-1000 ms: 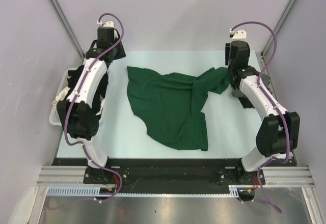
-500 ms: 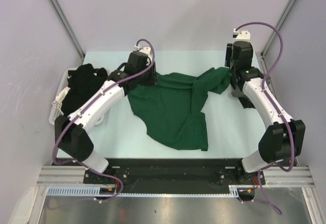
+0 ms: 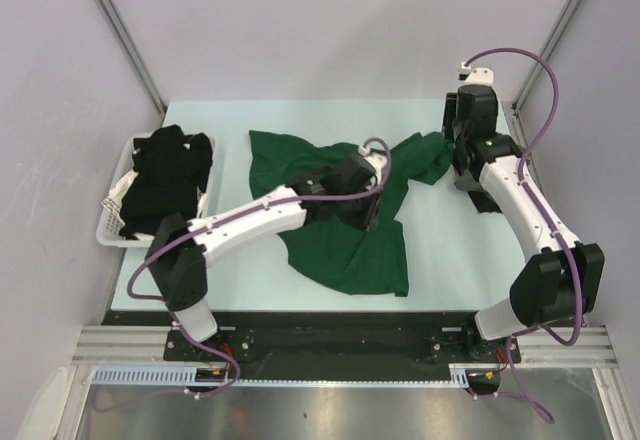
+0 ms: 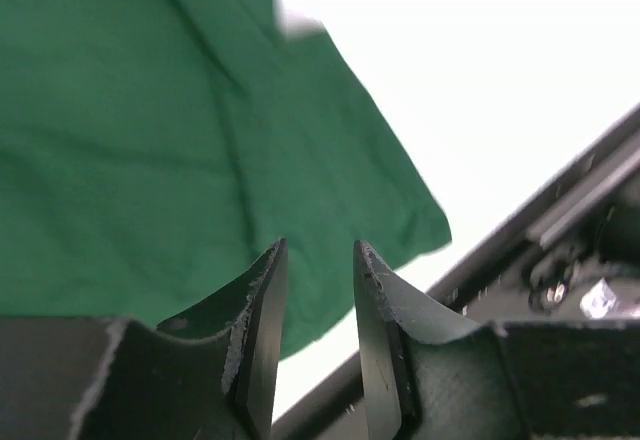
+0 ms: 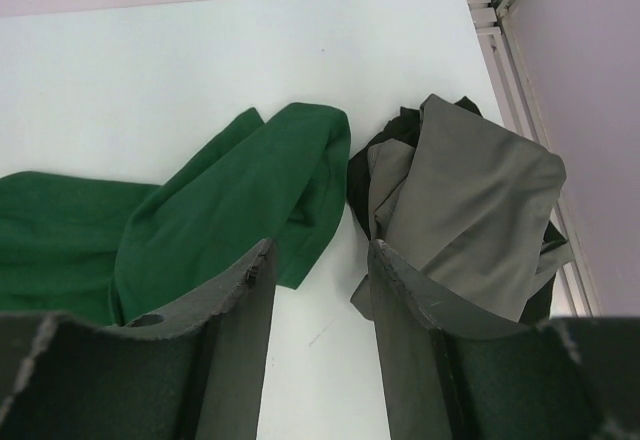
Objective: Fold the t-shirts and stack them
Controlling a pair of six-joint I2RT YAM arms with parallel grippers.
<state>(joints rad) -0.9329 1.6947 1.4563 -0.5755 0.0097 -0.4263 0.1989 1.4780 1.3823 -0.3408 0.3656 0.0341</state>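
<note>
Left gripper, jaws partly open and empty, had swung over from the basket to hover above the green shirt, which lay crumpled beneath it. Right gripper hung open and empty over the shirt's far end. Flattening looked next.

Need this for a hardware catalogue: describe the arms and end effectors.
The left arm and right arm have white shells, black joints and a looping purple cable. The left end effector and right end effector each have two dark, tapered fingers.
</note>
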